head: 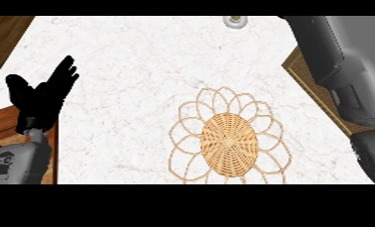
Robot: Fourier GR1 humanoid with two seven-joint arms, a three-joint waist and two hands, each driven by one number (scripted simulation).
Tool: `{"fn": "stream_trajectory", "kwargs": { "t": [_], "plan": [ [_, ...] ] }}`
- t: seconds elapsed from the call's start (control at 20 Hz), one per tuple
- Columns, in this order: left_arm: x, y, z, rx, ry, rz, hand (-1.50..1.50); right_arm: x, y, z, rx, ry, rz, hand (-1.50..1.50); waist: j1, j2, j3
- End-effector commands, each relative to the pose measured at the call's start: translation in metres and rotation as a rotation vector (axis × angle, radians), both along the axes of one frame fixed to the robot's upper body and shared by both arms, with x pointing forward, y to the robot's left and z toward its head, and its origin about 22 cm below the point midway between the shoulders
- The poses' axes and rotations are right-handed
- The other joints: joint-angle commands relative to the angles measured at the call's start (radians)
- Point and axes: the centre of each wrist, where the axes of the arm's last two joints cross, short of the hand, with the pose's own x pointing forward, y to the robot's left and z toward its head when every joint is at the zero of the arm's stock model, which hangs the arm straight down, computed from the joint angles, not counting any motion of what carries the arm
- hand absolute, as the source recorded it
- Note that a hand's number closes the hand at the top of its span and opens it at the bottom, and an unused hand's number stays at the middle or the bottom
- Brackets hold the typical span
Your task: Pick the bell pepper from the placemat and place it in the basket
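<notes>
The wicker placemat (229,139), with a woven round middle and a looped wicker rim, sits on the white marble counter (132,62) right of centre, near the front. A brown basket (296,70) lies at the right edge, mostly covered by my right forearm (330,57), which stretches up to the view's top. No bell pepper shows anywhere, and my right hand is out of sight. My left hand (42,94) rests open at the left edge, fingers up, holding nothing.
A small round grey-white object (235,21) stands at the counter's far edge, above the placemat. Brown wood shows beyond the counter's left edge (15,28). Bare marble lies between the left hand and the placemat.
</notes>
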Motion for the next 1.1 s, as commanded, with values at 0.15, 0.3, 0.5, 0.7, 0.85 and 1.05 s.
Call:
{"fn": "stream_trajectory", "kwargs": {
  "t": [0.15,0.3,0.5,0.7,0.85,1.05],
  "plan": [
    [-0.006,-0.001,0.000,-0.016,0.010,0.007,0.00,-0.003,-0.060,-0.028,0.080,0.031,-0.099,1.50,-0.015,-0.005,0.001],
    [-0.010,0.017,0.000,-0.007,0.000,0.010,0.00,-0.006,-0.073,-0.041,0.070,0.068,-0.129,1.50,-0.012,-0.004,0.000],
    [-0.006,0.004,0.007,0.000,-0.001,0.020,0.00,-0.015,-0.101,-0.062,0.130,-0.002,-0.117,1.50,-0.008,-0.003,0.001],
    [0.007,0.006,0.017,0.012,-0.007,-0.001,0.00,-0.018,-0.120,-0.077,0.119,-0.014,-0.138,1.50,0.000,0.002,0.001],
    [-0.005,-0.005,0.002,0.005,-0.011,0.004,0.00,-0.026,-0.132,-0.081,0.107,-0.093,-0.310,1.50,-0.005,-0.002,0.000],
    [-0.002,-0.007,0.013,0.000,-0.010,0.020,0.00,-0.033,-0.163,-0.110,0.195,-0.045,-0.304,-1.50,0.003,0.002,0.001]
  ]
}}
